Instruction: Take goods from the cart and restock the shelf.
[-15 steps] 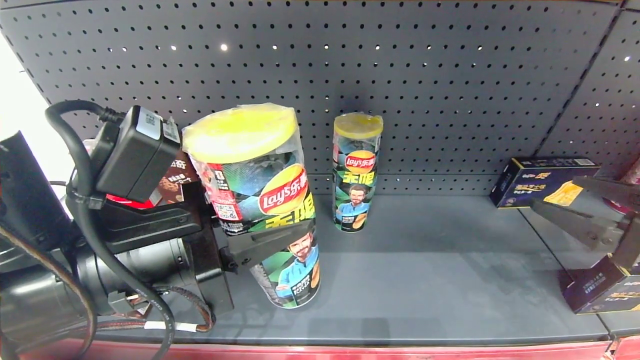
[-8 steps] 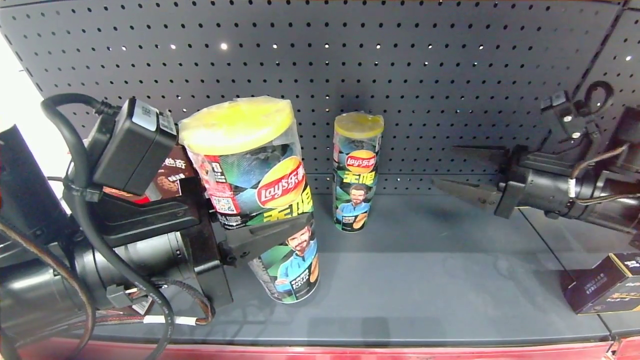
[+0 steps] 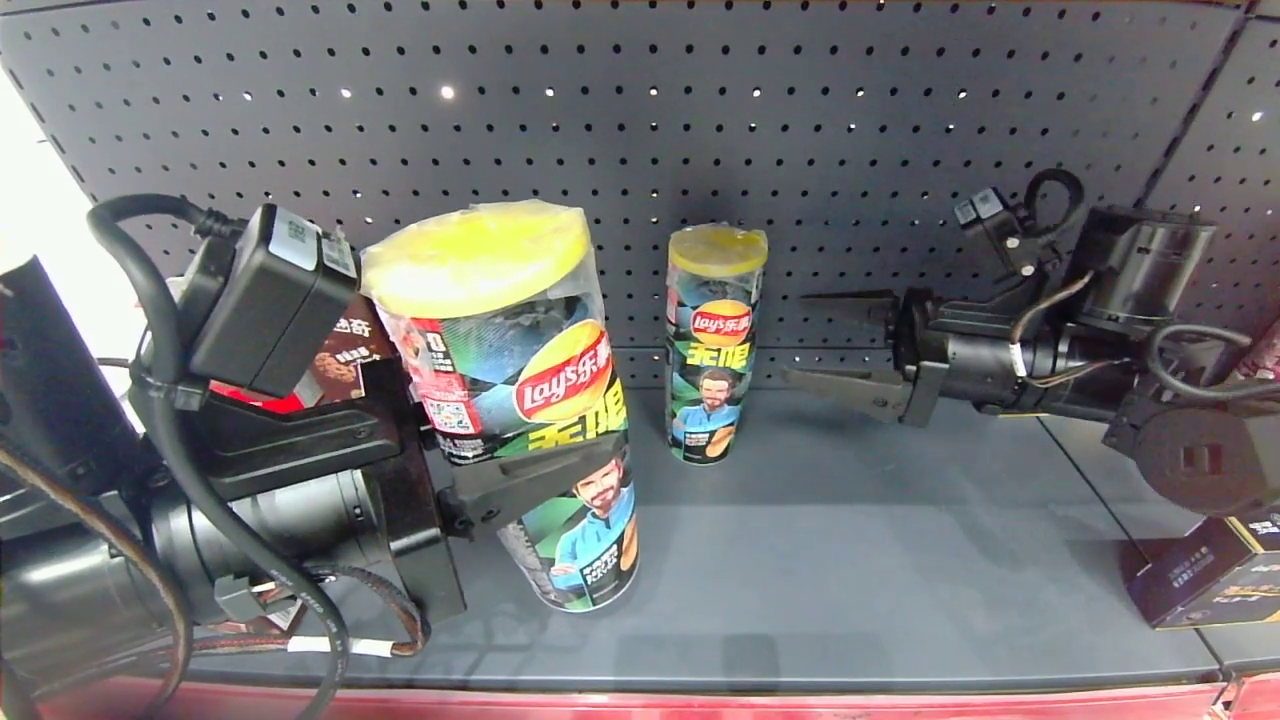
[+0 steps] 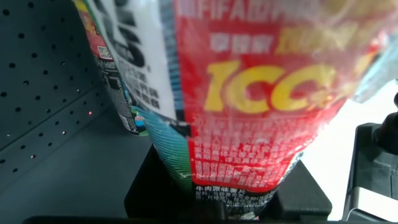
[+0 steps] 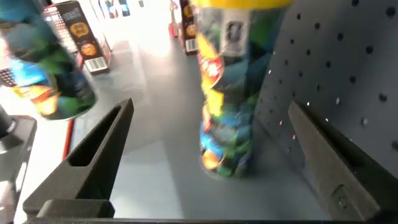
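Between the gripped can (image 3: 520, 400) and right tool (image 3: 795, 337) stands a second can (image 3: 715, 345) (upright).

near can (image 3: 520, 400): red-yellow logo, QR code | far can (image 3: 715, 345): same logo | box (image 3: 1205, 578): print unreadable

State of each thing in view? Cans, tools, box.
Near yellow-lidded cardboard chip can: tilted, lid on, held.
Far yellow-lidded cardboard chip can: upright, lid on, untouched.
Left tool: shut on the near can.
Right tool: open, empty, apart from the far can.
Dark cardboard box: closed, untouched.
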`<state>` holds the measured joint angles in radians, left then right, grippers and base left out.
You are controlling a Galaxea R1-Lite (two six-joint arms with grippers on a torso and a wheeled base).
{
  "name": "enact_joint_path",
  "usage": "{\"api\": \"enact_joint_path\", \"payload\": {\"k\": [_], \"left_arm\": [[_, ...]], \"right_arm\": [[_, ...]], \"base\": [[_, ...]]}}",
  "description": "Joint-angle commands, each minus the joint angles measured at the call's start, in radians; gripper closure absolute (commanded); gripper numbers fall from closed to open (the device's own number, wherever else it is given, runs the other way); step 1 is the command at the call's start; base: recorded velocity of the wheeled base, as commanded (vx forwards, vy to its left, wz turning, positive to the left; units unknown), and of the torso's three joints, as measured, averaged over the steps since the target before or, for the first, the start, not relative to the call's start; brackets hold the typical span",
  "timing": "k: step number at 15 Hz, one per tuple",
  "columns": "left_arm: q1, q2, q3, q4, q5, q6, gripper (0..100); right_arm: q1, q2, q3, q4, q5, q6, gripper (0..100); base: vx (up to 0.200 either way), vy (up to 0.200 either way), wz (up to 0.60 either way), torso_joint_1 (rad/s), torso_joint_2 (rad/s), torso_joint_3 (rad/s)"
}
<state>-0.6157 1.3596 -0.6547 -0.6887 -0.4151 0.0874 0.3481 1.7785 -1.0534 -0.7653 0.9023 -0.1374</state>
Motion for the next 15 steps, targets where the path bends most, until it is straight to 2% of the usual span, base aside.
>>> {"api": "enact_joint_path", "payload": {"k": [1, 8, 15], "left_arm": [[-0.001, 0.000, -0.003, -0.002, -0.001, -0.014, 100], [-0.001, 0.000, -0.005, -0.002, -0.002, -0.023, 100], [0.002, 0.004, -0.003, -0.002, -0.004, -0.023, 100]], "right_arm": [[0.011, 0.076, -0.066, 0.003, 0.001, -0.001, 0], [0.017, 0.187, -0.174, 0.026, 0.024, 0.001, 0], [0.061, 0.292, -0.246, 0.026, 0.023, 0.001, 0]], "base": [[0.000, 0.000, 0.00, 0.000, 0.00, 0.000], [0.000, 0.000, 0.00, 0.000, 0.00, 0.000], [0.000, 0.000, 0.00, 0.000, 0.00, 0.000]]}}
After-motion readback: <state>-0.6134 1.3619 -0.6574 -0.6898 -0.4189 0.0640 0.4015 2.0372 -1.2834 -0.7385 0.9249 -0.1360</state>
